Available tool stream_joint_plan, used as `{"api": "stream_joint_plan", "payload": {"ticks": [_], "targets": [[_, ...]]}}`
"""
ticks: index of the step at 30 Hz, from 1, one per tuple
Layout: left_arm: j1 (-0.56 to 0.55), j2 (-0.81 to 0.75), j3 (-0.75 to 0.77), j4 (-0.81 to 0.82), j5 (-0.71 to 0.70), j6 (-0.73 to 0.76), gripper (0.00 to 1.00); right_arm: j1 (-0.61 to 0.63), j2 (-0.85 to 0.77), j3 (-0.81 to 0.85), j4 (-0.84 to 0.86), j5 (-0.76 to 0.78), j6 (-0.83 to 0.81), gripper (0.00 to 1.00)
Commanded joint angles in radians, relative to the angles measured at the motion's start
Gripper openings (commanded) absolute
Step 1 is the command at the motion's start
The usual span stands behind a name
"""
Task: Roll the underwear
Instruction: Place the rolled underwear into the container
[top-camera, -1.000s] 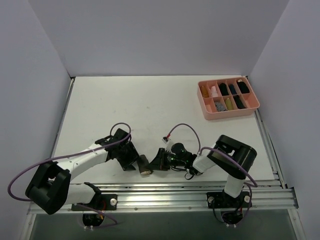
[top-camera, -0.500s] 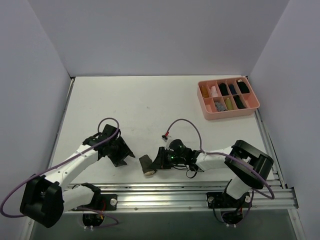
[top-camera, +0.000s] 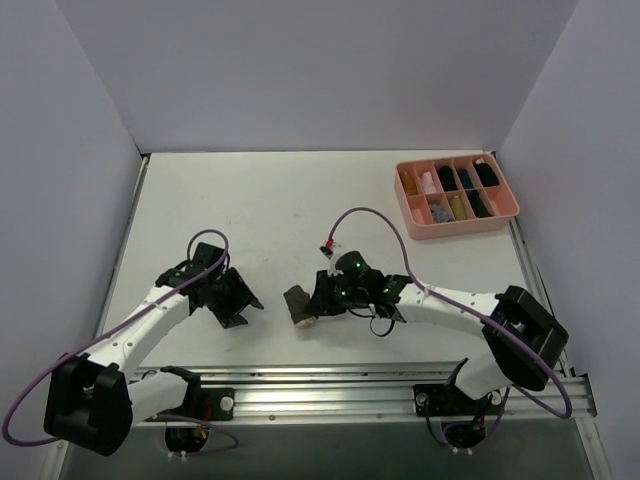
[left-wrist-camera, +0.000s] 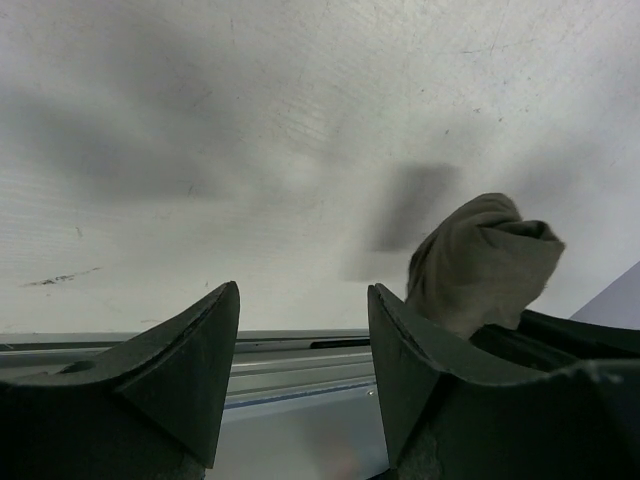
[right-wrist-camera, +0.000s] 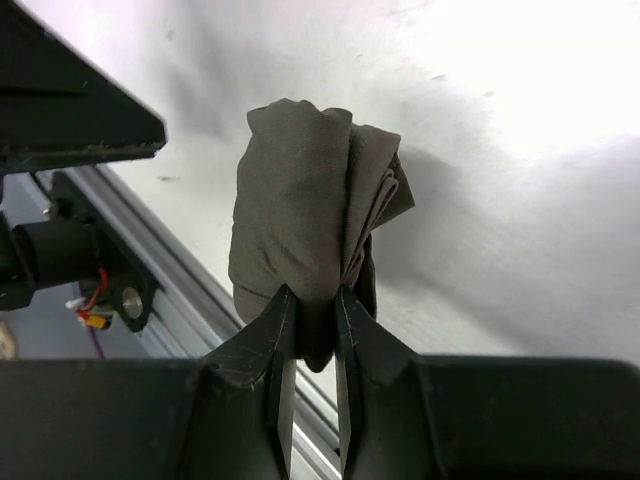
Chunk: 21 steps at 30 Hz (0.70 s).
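The underwear is a dark olive-brown bundle, rolled up, near the table's front edge. My right gripper is shut on it from the right. In the right wrist view the two fingers pinch the bundle's lower end, the gripper nearly closed around the folded cloth. My left gripper stands open a short way left of the bundle, apart from it. In the left wrist view its fingers are spread with nothing between them, and the underwear shows beyond the right finger.
A pink compartment tray with small rolled items stands at the back right. The aluminium rail runs along the near edge just in front of the grippers. White walls close in the table on three sides.
My right gripper has carried the rolled underwear a little away from the front edge. My left arm has drawn back to the left, away from the bundle.
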<state>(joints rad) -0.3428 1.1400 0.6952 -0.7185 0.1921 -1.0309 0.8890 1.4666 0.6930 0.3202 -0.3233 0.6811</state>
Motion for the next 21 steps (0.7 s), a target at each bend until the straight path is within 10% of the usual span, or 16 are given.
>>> {"api": "stream_joint_plan", "payload": {"ticks": [1,10,21], "targets": [[0.008,0.004,0.046,0.024,0.035,0.023,0.62,-0.071,-0.066,0.092,-0.195,0.078,-0.130,0.00],[0.005,0.052,0.050,0.096,0.154,0.055,0.62,-0.557,0.007,0.518,-0.472,0.273,-0.477,0.00],[0.001,-0.008,-0.005,0.123,0.207,0.043,0.62,-0.774,0.351,0.862,-0.544,0.368,-0.732,0.00]]}}
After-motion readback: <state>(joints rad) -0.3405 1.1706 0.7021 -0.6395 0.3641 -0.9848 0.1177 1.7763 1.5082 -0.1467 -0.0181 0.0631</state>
